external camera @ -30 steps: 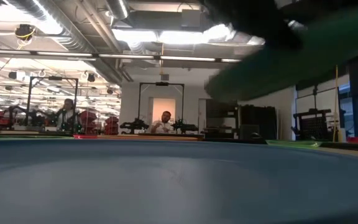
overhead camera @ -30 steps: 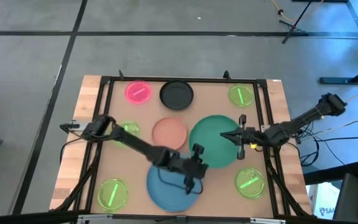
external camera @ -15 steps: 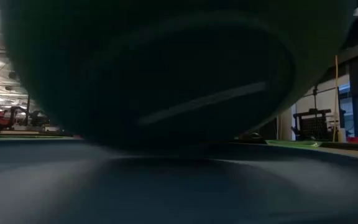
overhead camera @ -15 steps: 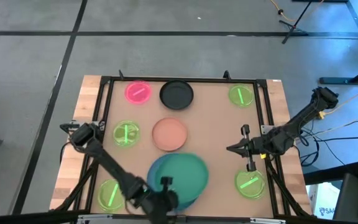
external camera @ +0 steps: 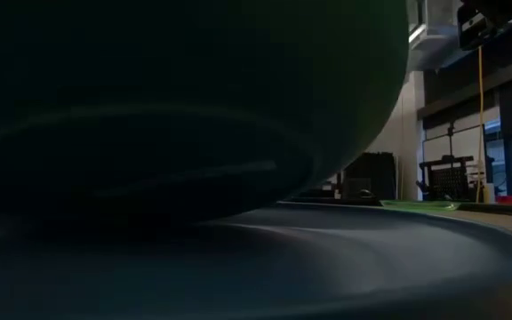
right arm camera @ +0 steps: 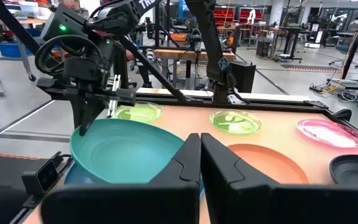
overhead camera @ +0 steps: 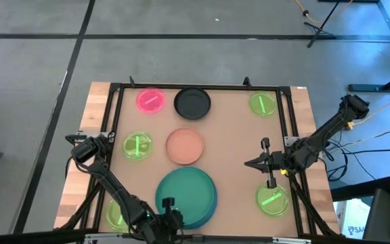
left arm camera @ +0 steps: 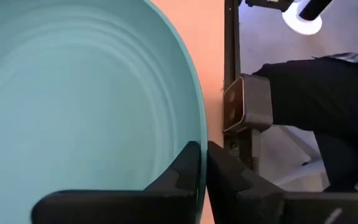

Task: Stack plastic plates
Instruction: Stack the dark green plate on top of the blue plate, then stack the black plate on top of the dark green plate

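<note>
The large dark green plate [overhead camera: 186, 196] hangs tilted over the large blue plate [overhead camera: 205, 217] at the table's near edge. My left gripper [overhead camera: 168, 205] is shut on the green plate's near rim. In the low view the green plate's dark underside [external camera: 149, 89] fills most of the picture above the blue plate [external camera: 372, 258]. My right gripper [overhead camera: 256, 163] hovers shut, right of the stack, touching nothing. The salmon plate [overhead camera: 184, 146], black plate [overhead camera: 193, 103] and pink plate [overhead camera: 150, 100] lie flat on the table. My left gripper pinches the dark green plate's rim [left arm camera: 197, 152] between its two fingers, one on the plate's upper face and one outside the rim. The fingers [right arm camera: 86, 127] come from above, pointing down. The plate is tilted, held rim high, its opposite edge [right arm camera: 135, 177] low over the blue plate; whether they touch, I cannot tell.
Small neon-green plates lie at the far right [overhead camera: 263, 104], left [overhead camera: 136, 146], near right [overhead camera: 272, 198] and near left [overhead camera: 117, 213]. A black frame [overhead camera: 291, 135] borders the table. A small camera box [left arm camera: 246, 111] sits at the near rail. Bare tabletop lies between salmon plate and right gripper.
My left gripper has carried the dark green plate from the table's right middle toward the left and the near edge, over the blue plate, and lowered it there. The right gripper has drawn back slightly toward the near right.
</note>
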Available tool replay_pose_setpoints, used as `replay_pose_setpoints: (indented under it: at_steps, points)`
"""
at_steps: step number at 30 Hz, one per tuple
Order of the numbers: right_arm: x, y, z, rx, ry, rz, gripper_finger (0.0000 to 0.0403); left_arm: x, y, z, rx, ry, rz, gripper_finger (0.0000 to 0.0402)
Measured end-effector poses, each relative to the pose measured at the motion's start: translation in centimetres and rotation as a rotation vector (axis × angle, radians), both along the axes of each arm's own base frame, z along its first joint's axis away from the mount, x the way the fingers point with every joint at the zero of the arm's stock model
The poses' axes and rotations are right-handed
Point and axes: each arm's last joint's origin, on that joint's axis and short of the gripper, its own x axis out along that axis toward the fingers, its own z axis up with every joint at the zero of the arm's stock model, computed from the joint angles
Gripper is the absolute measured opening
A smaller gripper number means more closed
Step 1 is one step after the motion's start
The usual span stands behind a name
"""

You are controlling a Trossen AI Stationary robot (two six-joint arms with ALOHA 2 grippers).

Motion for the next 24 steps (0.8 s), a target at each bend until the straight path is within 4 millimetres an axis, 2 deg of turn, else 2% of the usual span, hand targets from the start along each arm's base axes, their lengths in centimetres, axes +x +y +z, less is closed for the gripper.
replay_pose_setpoints:
  at_steps: [6,12,16,20,24]
  points:
    - [0.0,0.0,0.0,0.035,0.004,-0.001,0.0003,0.8,0.8,0.0,-0.053,0.021,0.034,0.0074]
    - [0.2,0.1,-0.3,0.11,0.027,-0.015,0.0003,1.9,1.3,0.4,-0.181,0.115,-0.025,0.0119]
    - [0.6,0.4,-1.0,0.116,0.063,-0.038,0.0003,3.2,2.0,1.7,-0.193,0.101,-0.08,0.0126]
    - [1.0,0.8,-1.8,0.105,0.1,-0.044,0.0005,4.4,2.8,3.0,-0.133,0.062,-0.152,0.0125]
    - [1.3,1.0,-2.4,0.083,0.12,-0.07,0.004,5.4,4.1,3.7,0.01,0.023,-0.184,0.0124]
